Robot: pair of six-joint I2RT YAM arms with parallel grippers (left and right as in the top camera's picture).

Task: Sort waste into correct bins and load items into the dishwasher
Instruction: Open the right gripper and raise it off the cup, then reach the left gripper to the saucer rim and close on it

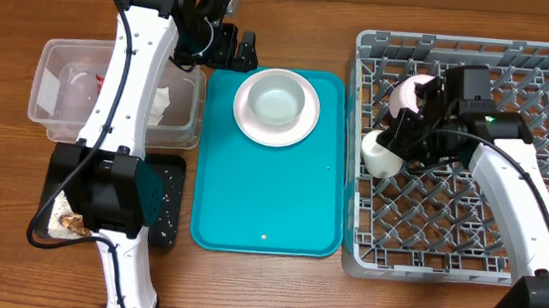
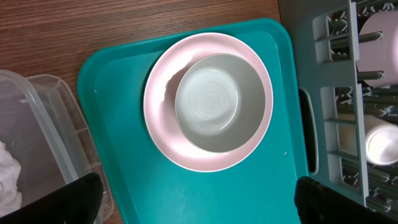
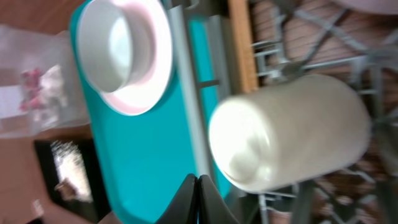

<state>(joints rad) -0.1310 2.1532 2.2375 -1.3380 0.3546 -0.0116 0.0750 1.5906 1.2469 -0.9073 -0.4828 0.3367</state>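
A white bowl sits in a pink plate at the far end of the teal tray. My left gripper hovers beyond the tray's far edge, open wide and empty. In the left wrist view the bowl and plate lie ahead of the spread fingers. My right gripper is shut and empty over the grey dish rack, right beside a white cup lying on its side. The right wrist view shows that cup just past the closed fingertips.
A second pink-and-white cup stands in the rack's far left part. A clear plastic bin holding white tissue is left of the tray. A black bin with foil and food scraps is at the front left, partly under the left arm.
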